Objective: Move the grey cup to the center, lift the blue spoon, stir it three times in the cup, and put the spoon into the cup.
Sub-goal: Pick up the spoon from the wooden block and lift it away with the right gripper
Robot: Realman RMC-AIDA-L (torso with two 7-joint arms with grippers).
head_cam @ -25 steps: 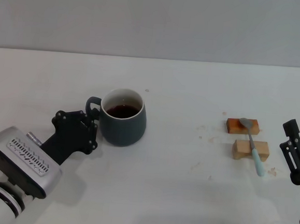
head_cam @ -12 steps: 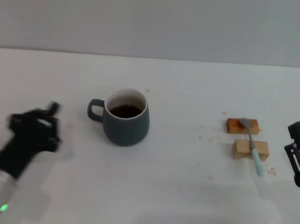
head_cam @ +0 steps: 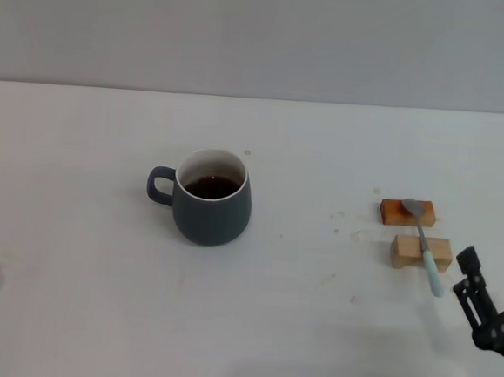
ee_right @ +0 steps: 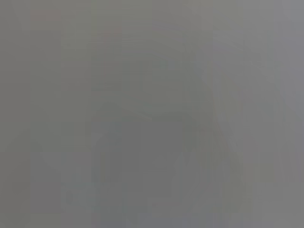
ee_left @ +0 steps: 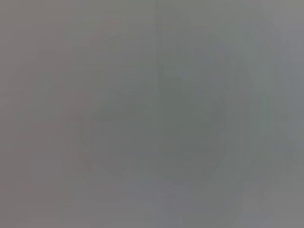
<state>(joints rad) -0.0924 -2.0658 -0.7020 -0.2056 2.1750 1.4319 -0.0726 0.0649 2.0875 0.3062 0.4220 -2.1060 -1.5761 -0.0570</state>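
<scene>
White tabletop (head_cam: pixel 250 328) fills most of the head view, w/ a plain pale grey wall (head_cam: pixel 264 32) behind it. Surface is matte, w/ a few small crumbs/specks near the blocks and one speck just behind the cup.

Count: 1 grey cup (head_cam: pixel 209 199), 1 blue spoon (head_cam: pixel 424 242), 2 small wooden blocks, 1 gripper in sight.

Grey cup stands upright a bit left of the table's middle, loop handle pointing to the robot's left, white inside, dark brown liquid in it. Nothing touches it.

Blue spoon lies well apart from the cup, on the robot's right side. It bridges the 2 blocks: silver bowl on the far, darker orange-brown block (head_cam: pixel 405 212), pale blue handle across the near, lighter block (head_cam: pixel 421 252), w/ the handle end sticking out past it toward the robot.

Right gripper (head_cam: pixel 479 298) sits low at the right edge of the head view, near the spoon's handle end but not touching it. Only part of the black finger assembly shows; its jaws are open. It holds nothing that can be seen.

Left gripper isn't in the head view.

Views: only the head view shows the table, cup, spoon, blocks and gripper. Left wrist and right wrist views are both a flat grey blur, w/ nothing recognisable in either.
</scene>
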